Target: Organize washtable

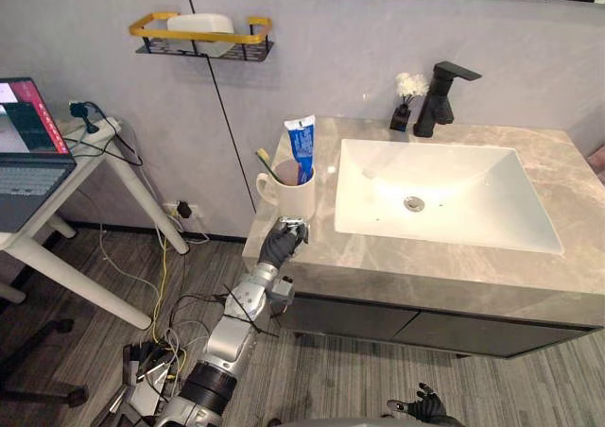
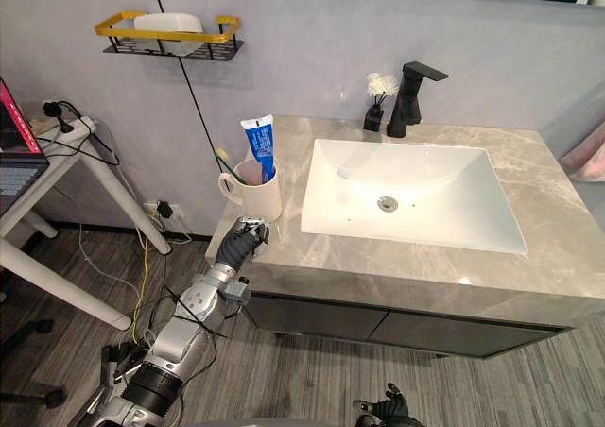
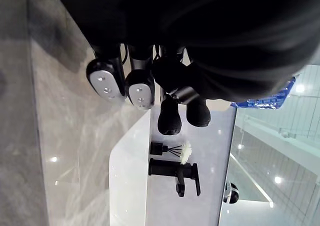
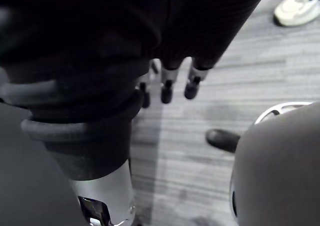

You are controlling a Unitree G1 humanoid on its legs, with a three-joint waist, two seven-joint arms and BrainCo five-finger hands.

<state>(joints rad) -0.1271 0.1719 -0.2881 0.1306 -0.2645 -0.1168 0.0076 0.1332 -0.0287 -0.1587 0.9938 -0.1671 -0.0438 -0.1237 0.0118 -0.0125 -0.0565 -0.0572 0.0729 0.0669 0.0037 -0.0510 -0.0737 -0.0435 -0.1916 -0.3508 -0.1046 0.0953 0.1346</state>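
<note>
A white mug (image 1: 288,198) stands at the left front corner of the grey stone countertop (image 1: 378,266). In it are a blue toothpaste tube (image 1: 302,148) and a toothbrush (image 1: 267,167). My left hand (image 1: 281,244) rests at the counter's edge just in front of the mug, its fingers (image 3: 140,88) nearly closed and holding nothing, their tips close to the mug's base. Low over the floor hangs my right hand (image 1: 425,409), open, its fingers (image 4: 167,83) straight. A black faucet (image 1: 440,96) and a small dark bottle with a white flower (image 1: 405,106) stand behind the white basin (image 1: 492,229).
A yellow-railed wall shelf (image 1: 203,32) carries a white item above and to the left of the counter. A white side table (image 1: 57,196) with a laptop (image 1: 24,153) stands to the left, cables on the floor beneath. A person's shoe (image 4: 297,8) shows on the floor.
</note>
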